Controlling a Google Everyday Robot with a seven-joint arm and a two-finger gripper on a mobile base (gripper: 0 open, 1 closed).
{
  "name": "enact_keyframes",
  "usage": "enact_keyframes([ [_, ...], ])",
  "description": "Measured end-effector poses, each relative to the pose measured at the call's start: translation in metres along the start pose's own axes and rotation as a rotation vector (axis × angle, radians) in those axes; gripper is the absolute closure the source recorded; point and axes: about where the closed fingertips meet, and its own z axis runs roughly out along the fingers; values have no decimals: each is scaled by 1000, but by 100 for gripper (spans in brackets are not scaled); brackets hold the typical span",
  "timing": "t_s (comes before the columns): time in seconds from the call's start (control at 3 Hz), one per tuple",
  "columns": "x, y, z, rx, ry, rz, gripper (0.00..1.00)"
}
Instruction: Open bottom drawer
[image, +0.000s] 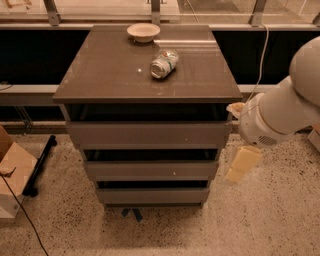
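In the camera view, the bottom drawer is lowest in the cabinet, just above the floor: a plain grey-brown, handleless front. Its long axis runs left to right and its face is toward the camera. The gripper hangs right of the cabinet, apart from it. The white arm hides its top, and whether it is spread or closed cannot be told.

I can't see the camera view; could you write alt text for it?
A robot's cream pincer hangs right of a grey-brown three-drawer cabinet, beside the middle drawer, not touching the bottom drawer. A bowl and a tipped-over can lie on the cabinet top.
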Motion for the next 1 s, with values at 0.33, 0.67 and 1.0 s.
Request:
enact_keyframes([
  [0.33,14,-5,72,-74,-38,67,0],
  [0.67,14,-5,72,-74,-38,67,0],
  [1.0,9,-4,94,-75,-25,66,0],
])
